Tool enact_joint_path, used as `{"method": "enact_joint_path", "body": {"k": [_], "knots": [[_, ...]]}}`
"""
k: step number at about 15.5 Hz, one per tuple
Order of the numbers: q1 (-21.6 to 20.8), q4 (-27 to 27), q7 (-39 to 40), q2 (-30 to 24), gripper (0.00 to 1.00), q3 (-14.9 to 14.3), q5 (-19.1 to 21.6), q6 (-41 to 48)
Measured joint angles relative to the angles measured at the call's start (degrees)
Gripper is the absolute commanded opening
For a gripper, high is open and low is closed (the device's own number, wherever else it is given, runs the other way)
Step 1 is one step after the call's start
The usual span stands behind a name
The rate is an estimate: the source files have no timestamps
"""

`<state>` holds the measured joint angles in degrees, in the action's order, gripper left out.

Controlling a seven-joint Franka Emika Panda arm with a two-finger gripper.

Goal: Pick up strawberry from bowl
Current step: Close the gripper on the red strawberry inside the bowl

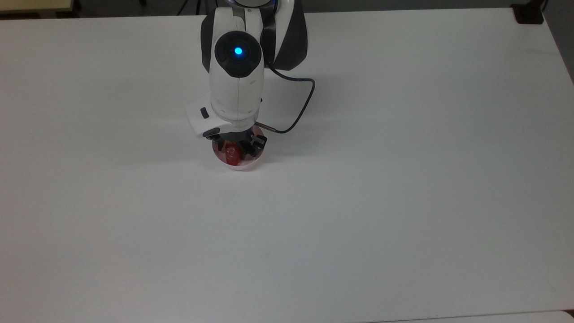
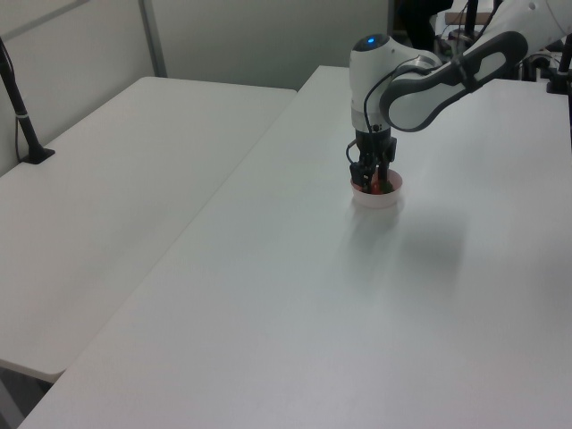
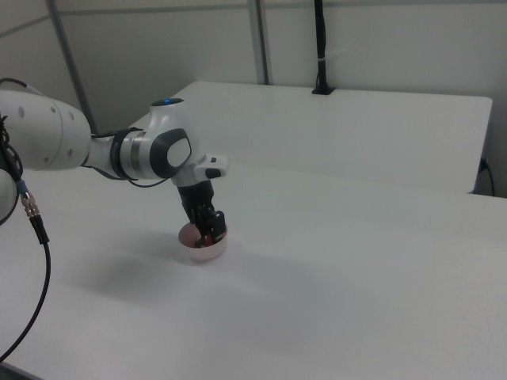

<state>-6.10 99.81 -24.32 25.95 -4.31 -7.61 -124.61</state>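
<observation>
The pale pink bowl (image 1: 245, 165) stands on the white table, a little toward the top view's left of middle. Inside it lies the red strawberry (image 1: 232, 155), its stem end hidden under my wrist. My gripper (image 1: 233, 150) points straight down into the bowl, open, with one finger on each side of the strawberry. In the left view the gripper (image 2: 372, 181) dips inside the bowl (image 2: 378, 200), and a bit of the red strawberry (image 2: 376, 187) shows between the fingers. In the right view the gripper (image 3: 208, 231) also reaches into the bowl (image 3: 203, 252).
A dark cable (image 1: 298, 107) loops from my wrist over the table (image 1: 403, 202). A second white table (image 2: 116, 188) adjoins at the left view's left, with a black post (image 2: 22, 116) on it. A black mount (image 1: 528, 13) sits at the top view's far right corner.
</observation>
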Motion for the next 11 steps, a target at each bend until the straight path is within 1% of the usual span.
{"method": "enact_joint_path", "body": {"k": [2, 4, 11], "knots": [[0.0, 0.0, 0.0, 0.19, 0.26, 0.0, -0.23, -0.01], [-0.02, -0.06, 0.0, 0.13, 0.21, 0.0, -0.26, -0.01], [-0.05, -0.26, 0.0, -0.07, 0.2, 0.0, -0.26, -0.03]]}}
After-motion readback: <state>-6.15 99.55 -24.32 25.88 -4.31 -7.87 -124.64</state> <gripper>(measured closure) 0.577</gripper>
